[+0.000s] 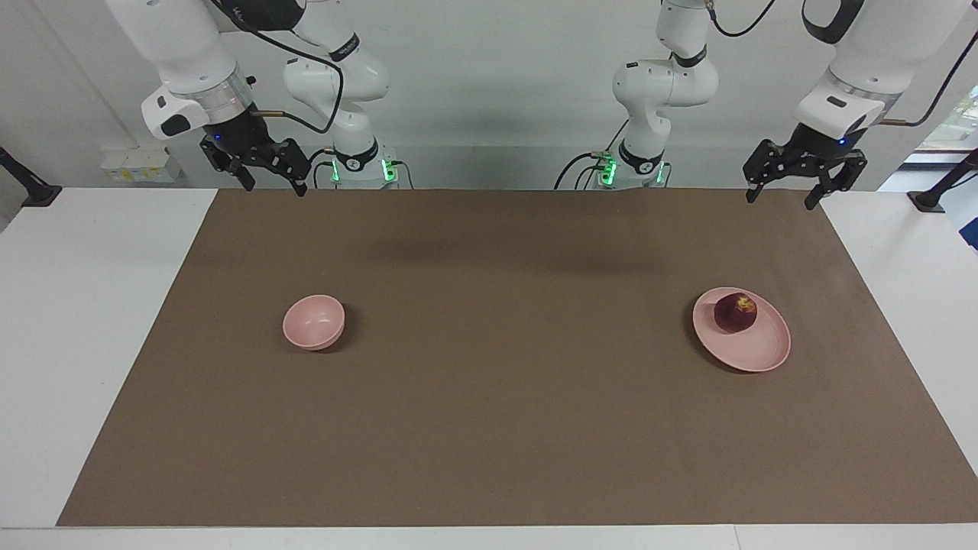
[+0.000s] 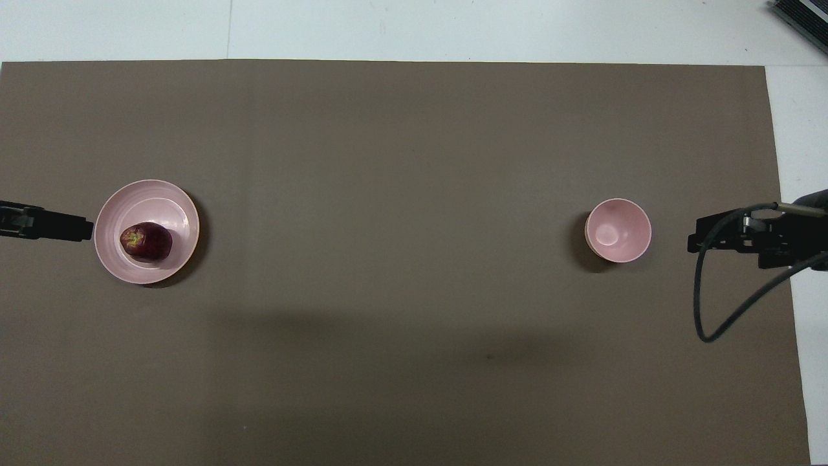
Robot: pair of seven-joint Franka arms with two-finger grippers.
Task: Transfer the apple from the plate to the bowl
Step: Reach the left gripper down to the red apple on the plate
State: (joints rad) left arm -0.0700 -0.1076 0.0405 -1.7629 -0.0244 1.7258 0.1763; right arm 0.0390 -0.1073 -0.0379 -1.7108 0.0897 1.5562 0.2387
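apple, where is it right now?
The apple sits on the plate, on the part nearer the robots, toward the left arm's end of the table. In the overhead view it lies low on the plate, well apart from the bowl.

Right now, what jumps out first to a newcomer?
The dark red apple sitting on the pink plate toward the left arm's end of the brown mat. The empty pink bowl sits toward the right arm's end. Left gripper and right gripper hang open, holding nothing.

Facing camera high across the table (image 1: 69, 321), looking at robots; overhead camera looks steeply down; both share the brown mat (image 1: 504, 428)
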